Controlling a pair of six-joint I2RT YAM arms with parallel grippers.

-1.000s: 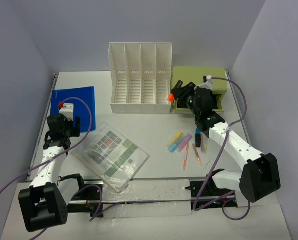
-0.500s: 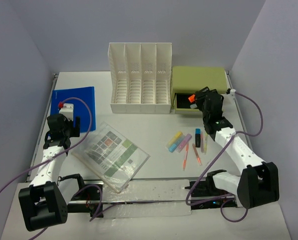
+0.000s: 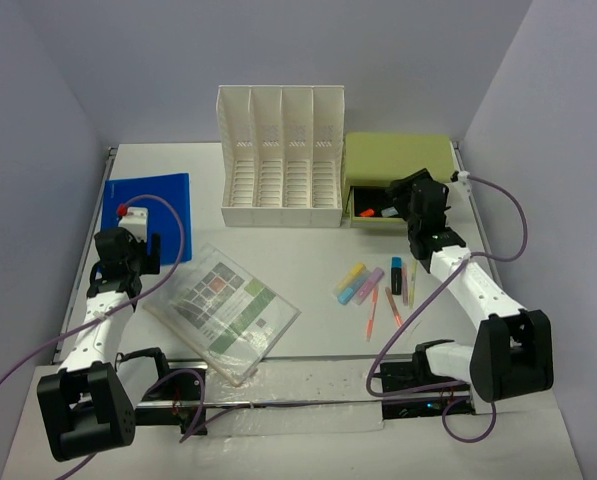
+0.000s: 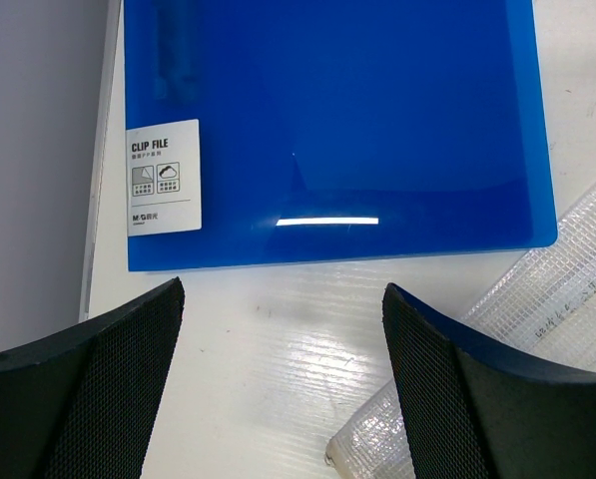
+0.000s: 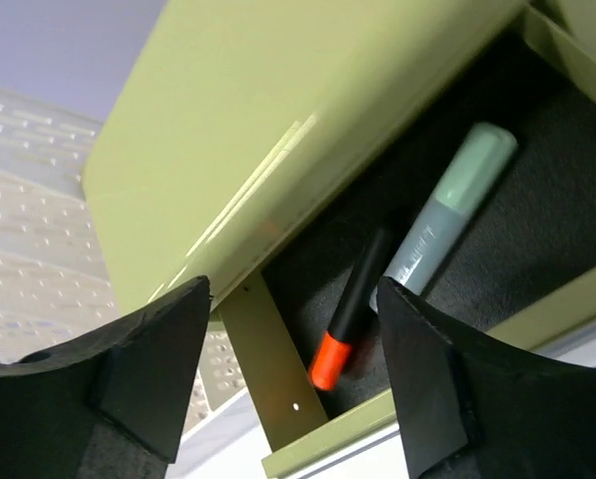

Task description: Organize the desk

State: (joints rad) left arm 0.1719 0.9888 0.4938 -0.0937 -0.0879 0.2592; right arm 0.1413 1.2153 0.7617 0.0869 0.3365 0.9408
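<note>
Desk [image 3: 308,255] spreads white and flat under both arms. Left gripper [image 4: 283,294] hangs low over the desk's left side with its jaws spread wide and nothing between them but bare tabletop. Just beyond its tips is the near edge of a blue clip file [image 4: 337,120], lying flat by the left rail. The corner of a clear mesh pouch [image 4: 537,299] comes in beside the right finger. Right gripper [image 5: 293,309] is at the far right corner of the desk, nosed up to the open drawer of the green drawer box [image 3: 398,155]. Its fingers are parted and grip nothing. In the drawer past the tips, a black marker with an orange cap [image 5: 352,314] lies beside a pale green highlighter [image 5: 447,205]. A white file rack [image 3: 281,150] stands left of the box. Loose highlighters and pens [image 3: 378,285] lie on the desk near the right arm.
</note>
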